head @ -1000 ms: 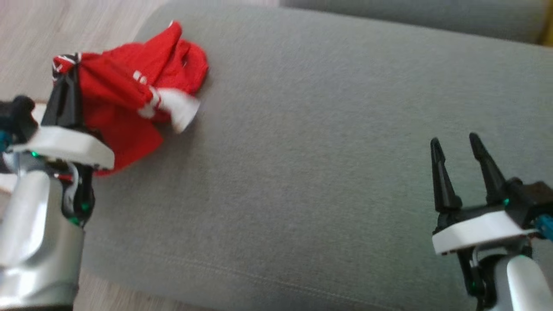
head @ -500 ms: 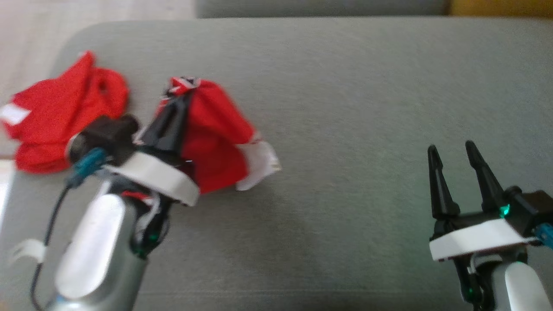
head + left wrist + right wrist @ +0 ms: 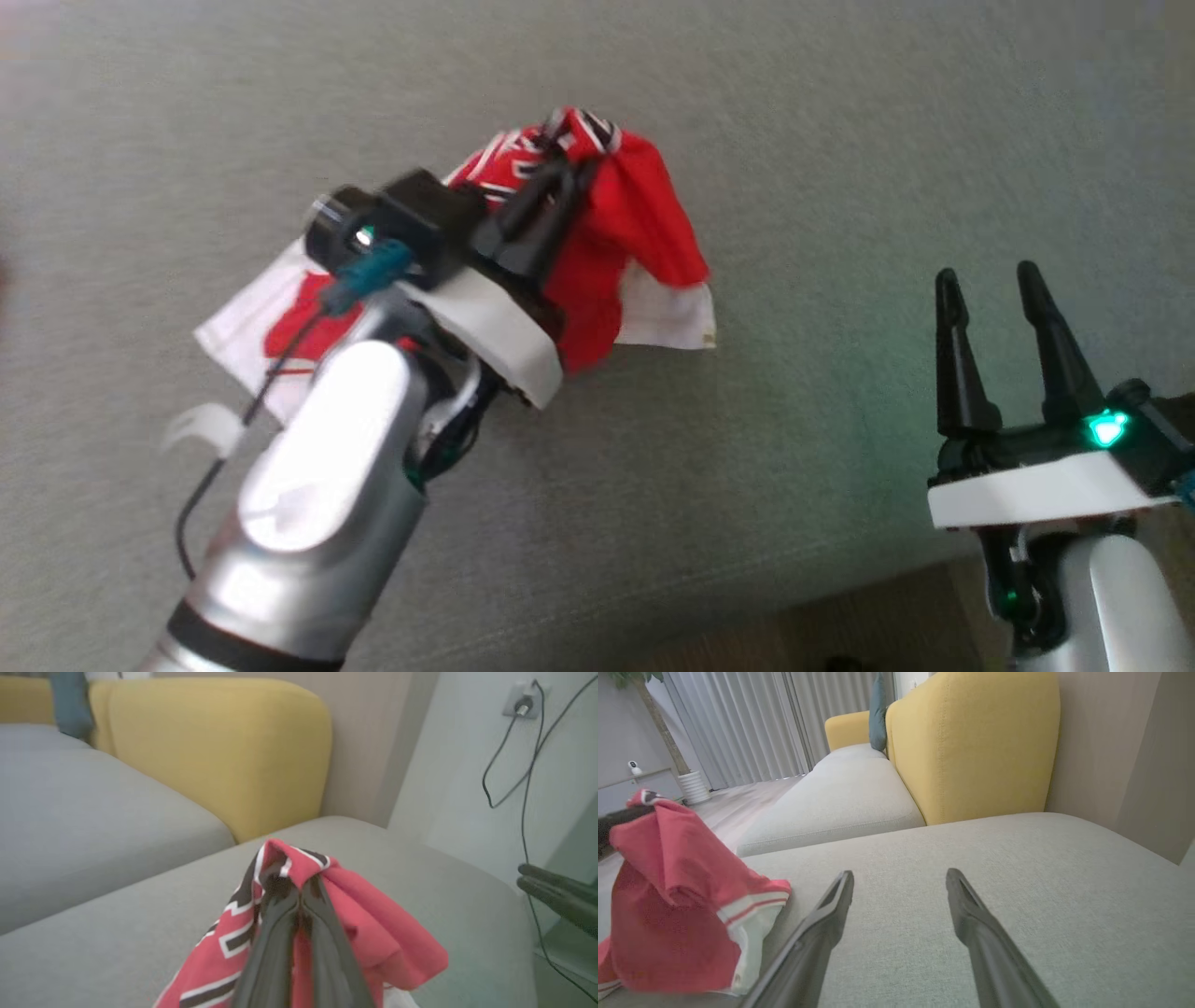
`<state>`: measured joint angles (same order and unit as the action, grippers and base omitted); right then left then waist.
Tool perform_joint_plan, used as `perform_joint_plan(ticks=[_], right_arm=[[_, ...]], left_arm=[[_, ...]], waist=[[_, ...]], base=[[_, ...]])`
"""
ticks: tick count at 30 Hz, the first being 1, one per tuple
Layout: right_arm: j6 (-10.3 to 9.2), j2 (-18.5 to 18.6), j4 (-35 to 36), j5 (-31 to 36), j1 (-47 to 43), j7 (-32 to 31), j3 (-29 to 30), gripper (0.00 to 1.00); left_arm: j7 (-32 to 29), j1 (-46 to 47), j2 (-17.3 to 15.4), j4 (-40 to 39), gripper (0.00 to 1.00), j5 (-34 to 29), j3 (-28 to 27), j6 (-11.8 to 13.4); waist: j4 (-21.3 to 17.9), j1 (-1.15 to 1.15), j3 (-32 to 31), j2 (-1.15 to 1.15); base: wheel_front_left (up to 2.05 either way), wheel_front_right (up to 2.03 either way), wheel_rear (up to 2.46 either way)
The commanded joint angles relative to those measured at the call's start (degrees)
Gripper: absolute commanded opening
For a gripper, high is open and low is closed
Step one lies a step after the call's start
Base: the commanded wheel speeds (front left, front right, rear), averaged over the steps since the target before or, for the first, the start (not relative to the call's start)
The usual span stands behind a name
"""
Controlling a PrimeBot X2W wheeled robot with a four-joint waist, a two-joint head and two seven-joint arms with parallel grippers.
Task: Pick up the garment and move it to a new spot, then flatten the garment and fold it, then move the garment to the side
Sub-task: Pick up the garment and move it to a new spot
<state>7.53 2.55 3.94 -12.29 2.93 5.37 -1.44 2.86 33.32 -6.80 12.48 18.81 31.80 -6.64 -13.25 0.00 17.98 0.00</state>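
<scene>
Garment [image 3: 635, 224] just got carried from the left edge of the sofa cushion [image 3: 840, 140] toward the middle, hanging from the left gripper [image 3: 560, 168], jaws clamped on its striped trim, right gripper [image 3: 988, 275] jaws wide open, so relocating looks nearly done

There were two grippers, left gripper [image 3: 564, 170] and right gripper [image 3: 988, 273], two red garments [image 3: 644, 215], two gray cushions [image 3: 1017, 882], two yellow backrests [image 3: 971, 742] and one teal pillow [image 3: 878, 714].
</scene>
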Motion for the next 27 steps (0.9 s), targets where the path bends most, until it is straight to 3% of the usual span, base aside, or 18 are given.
perform_joint_plan(ticks=[1,4,5,6,15,27], right_arm=[[-0.04,0.3,1.5,-0.4,1.6,0.8,-1.5,1.00],[-0.04,0.3,0.5,-0.8,1.9,1.7,-1.5,1.00],[-0.04,0.3,0.2,-1.1,2.0,1.9,-1.5,1.00],[-0.04,0.3,-0.1,-1.1,2.1,2.1,-1.4,1.00],[-0.04,0.3,-1.9,-0.3,2.4,1.9,-1.0,1.00],[-0.04,0.3,-1.0,2.7,1.6,-1.7,0.3,1.00]], left_arm=[[-0.1,2.3,-0.5,-0.8,0.00,0.1,-0.9,-0.2],[-0.3,2.5,-0.3,2.2,0.00,0.4,1.7,-0.5],[0.1,2.6,-0.3,2.9,0.29,0.3,2.4,-0.5],[0.8,2.6,-0.3,3.5,1.00,0.1,3.0,-0.6],[7.5,-1.9,-2.9,0.8,1.00,1.3,5.8,-0.5],[11.9,-14.4,-9.4,-5.9,1.00,5.6,-9.5,9.9]], waist=[[-2.8,0.00,2.9,0.00],[-3.0,0.00,3.6,0.00],[-2.9,0.00,3.7,0.00],[-2.8,0.00,3.7,0.00],[1.5,0.00,0.1,0.00],[10.8,0.00,-5.2,0.00]], base=[[0.00,0.00,0.00],[0.00,0.00,0.00],[0.00,0.00,0.00],[0.00,0.00,0.00],[0.00,0.00,0.00],[0.00,0.00,0.00]])
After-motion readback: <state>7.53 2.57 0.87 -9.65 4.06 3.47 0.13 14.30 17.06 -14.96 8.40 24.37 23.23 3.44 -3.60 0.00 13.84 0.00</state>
